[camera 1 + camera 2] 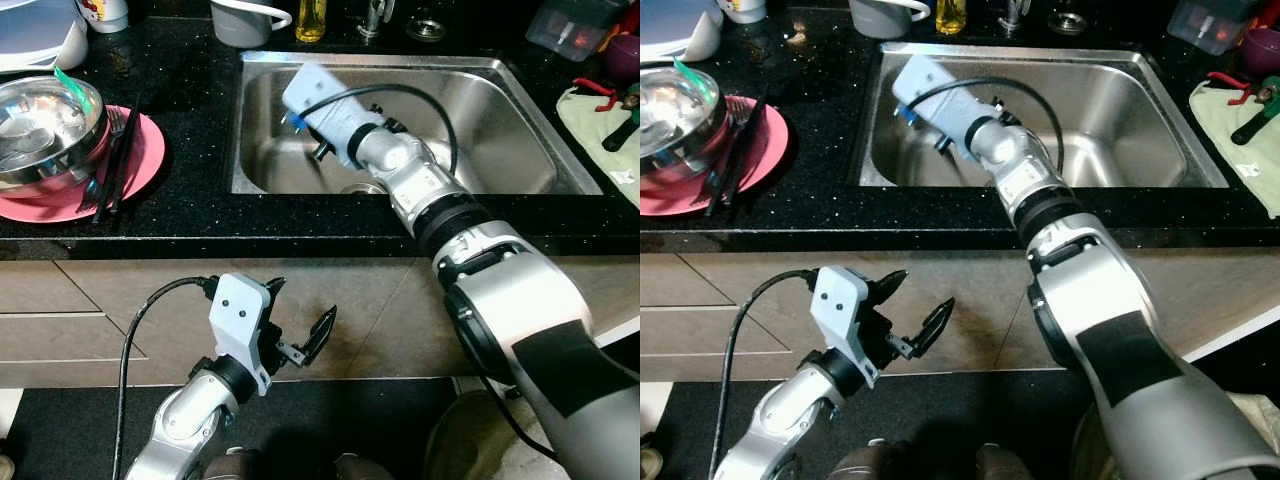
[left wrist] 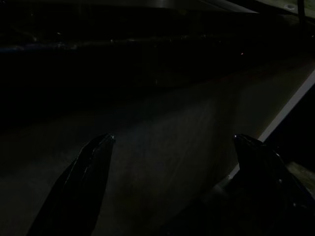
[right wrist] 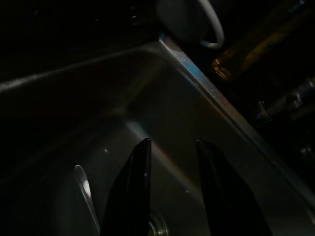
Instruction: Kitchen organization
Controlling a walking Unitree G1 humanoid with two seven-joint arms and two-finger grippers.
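My right arm reaches into the steel sink, its white wrist housing above the basin's left half. In the right wrist view, my right gripper is narrowly open over the sink floor with nothing between the fingers. A spoon lies on the basin floor just beside it. A steel bowl sits on a pink plate at the counter's left, with black chopsticks and a fork resting on the plate. My left gripper hangs open below the counter edge, facing the cabinet front.
A grey pot with a white handle and a yellow oil bottle stand behind the sink beside the tap base. A cloth with tools and a plastic container lie to the right. Cabinet drawers run under the black counter.
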